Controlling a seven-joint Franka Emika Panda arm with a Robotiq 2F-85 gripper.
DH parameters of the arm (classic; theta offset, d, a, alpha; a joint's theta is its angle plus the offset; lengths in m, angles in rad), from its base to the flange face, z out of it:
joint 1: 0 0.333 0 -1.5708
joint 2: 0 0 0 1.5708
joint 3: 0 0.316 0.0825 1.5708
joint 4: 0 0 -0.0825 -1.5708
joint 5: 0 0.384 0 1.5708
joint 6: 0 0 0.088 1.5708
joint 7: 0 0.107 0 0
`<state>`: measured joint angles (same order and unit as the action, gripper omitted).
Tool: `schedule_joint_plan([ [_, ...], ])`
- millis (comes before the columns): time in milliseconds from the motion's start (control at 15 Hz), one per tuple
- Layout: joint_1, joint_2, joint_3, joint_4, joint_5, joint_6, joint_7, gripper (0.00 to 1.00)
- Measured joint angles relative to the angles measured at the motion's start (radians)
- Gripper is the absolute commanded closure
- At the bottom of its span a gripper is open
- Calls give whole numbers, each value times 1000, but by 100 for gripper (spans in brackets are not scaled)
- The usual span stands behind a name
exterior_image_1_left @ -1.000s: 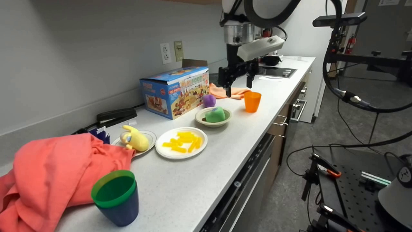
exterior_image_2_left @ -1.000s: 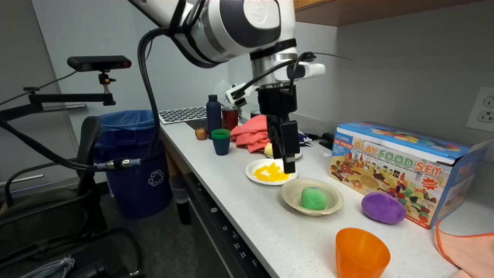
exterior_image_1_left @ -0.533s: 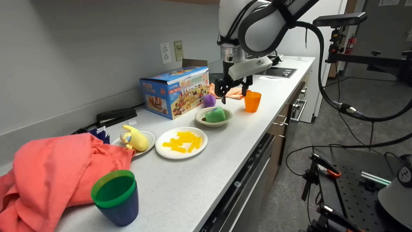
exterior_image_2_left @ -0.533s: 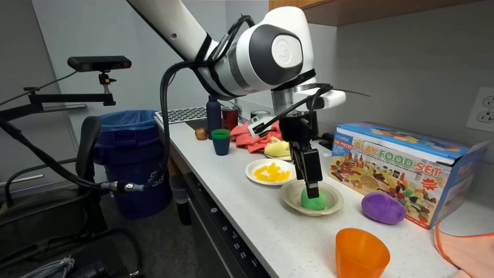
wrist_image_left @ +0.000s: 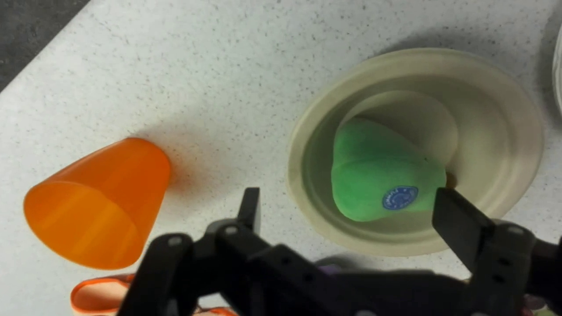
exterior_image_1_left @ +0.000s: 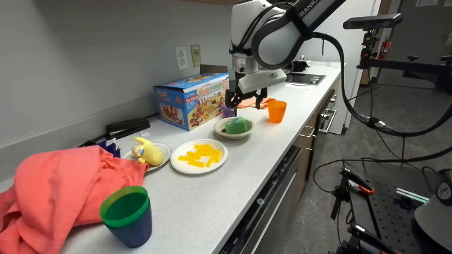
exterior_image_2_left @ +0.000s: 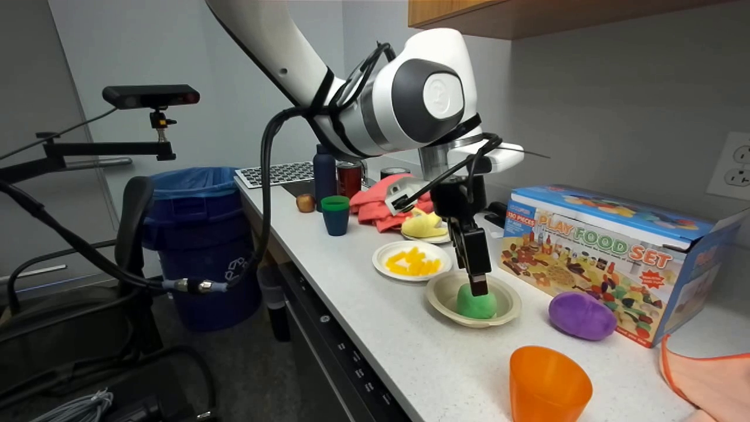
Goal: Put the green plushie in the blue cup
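Observation:
The green plushie [exterior_image_1_left: 237,126] lies in a beige bowl [exterior_image_1_left: 243,136] on the counter; both exterior views show it [exterior_image_2_left: 476,305]. The wrist view shows the plushie [wrist_image_left: 377,166] with a blue round label, in the bowl [wrist_image_left: 412,55]. My gripper [exterior_image_1_left: 247,111] is open and empty, above and slightly behind the bowl. In the wrist view the gripper's [wrist_image_left: 346,193] right fingertip overlaps the plushie's edge and its left fingertip is outside the bowl; contact cannot be told. The blue cup [exterior_image_1_left: 132,225], with a green cup nested inside, stands upright; it also shows small [exterior_image_2_left: 336,223].
An orange cup [exterior_image_1_left: 277,112] stands near the bowl. A purple plushie [exterior_image_2_left: 582,315] lies by the play food box [exterior_image_2_left: 592,264]. A plate with yellow pieces [exterior_image_1_left: 198,169], a yellow plushie [exterior_image_1_left: 152,154] on a plate and a red cloth [exterior_image_1_left: 67,187] lie between the bowl and the blue cup.
My gripper has come down and shifted toward the bowl and the box. It stays open. The plushie, bowl and cups have not moved.

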<state>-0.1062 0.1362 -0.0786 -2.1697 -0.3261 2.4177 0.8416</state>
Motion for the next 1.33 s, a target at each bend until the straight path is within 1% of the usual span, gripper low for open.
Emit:
schedule_joint_plan([
  [667,46,135,-38,82,0,4,46,0],
  [733,52,148,-40,91,0,6,50,25],
  [800,57,159,-42,100,0,6,52,26],
  [1000,72,181,-47,118,3,6,55,49],
  [1133,75,183,-47,130,6,6,55,66],
  [1333,75,179,-47,151,27,6,51,86],
])
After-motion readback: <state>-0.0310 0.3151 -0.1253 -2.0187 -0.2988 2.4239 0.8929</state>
